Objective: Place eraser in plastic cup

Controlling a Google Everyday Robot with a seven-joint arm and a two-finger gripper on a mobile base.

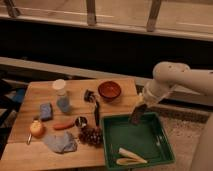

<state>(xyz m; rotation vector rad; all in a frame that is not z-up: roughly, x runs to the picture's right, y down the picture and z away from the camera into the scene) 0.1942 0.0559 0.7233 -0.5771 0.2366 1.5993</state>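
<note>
The gripper [136,117] hangs at the right of centre, just above the far rim of the green tray [166,146]. Its fingers are pressed together on a small dark block, apparently the eraser [134,120] (dark against dark, so its outline is hard to separate from the fingertips), which is lifted off the tray floor. The plastic cup [62,97] stands upright well apart at centre left on the wooden table [75,89], left of the red-brown bowl [109,90].
</note>
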